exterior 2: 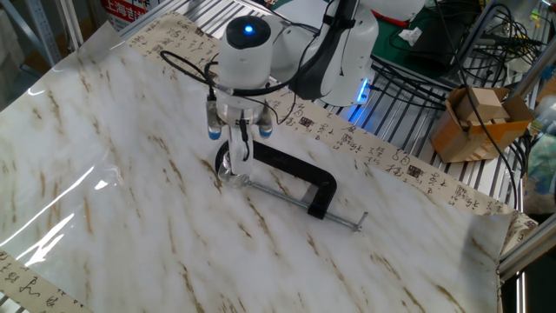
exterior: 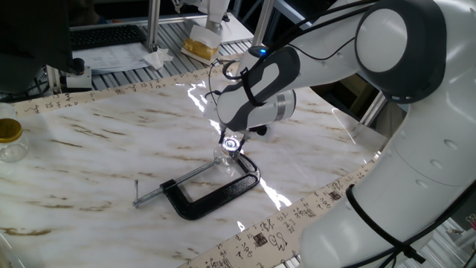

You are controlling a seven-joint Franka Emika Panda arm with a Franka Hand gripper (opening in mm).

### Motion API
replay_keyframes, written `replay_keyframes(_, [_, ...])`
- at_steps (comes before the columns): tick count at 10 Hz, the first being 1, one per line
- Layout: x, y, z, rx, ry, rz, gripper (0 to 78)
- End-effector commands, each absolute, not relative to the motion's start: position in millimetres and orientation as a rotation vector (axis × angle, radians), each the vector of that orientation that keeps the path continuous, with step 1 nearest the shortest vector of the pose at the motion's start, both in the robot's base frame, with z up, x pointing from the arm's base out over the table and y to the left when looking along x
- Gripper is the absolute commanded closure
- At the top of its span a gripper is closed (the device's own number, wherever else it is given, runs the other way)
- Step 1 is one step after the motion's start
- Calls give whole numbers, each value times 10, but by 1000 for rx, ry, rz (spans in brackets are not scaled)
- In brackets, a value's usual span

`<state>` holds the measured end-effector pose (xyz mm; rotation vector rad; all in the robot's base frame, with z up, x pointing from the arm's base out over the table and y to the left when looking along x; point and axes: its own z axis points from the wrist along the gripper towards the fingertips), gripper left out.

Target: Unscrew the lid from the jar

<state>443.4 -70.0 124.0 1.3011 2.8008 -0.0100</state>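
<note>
The tiny clear jar [exterior: 222,155] [exterior 2: 233,177] stands on the marble table by the jaw end of the black C-clamp [exterior: 216,195] [exterior 2: 298,176]. Its glinting lid [exterior: 231,144] sits on top, mostly covered by the fingers. My gripper [exterior: 230,145] [exterior 2: 238,162] points straight down over the jar, with its fingers shut on the lid. The fingers and the clamp hide the jar's far side in the other fixed view.
A larger clear jar with a yellow-gold lid [exterior: 10,139] stands at the table's far left edge. The clamp's screw rod [exterior: 165,183] [exterior 2: 311,208] sticks out over the table. Papers, a cardboard box [exterior 2: 473,122] and cables lie beyond the table edges.
</note>
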Motion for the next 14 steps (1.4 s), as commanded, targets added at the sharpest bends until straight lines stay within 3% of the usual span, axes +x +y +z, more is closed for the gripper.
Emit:
replay_keyframes(1, [4414, -710, 1228, 1151, 2871, -37, 764])
replay_keyframes(14, [4456, -696, 1185, 415, 3093, -53, 764])
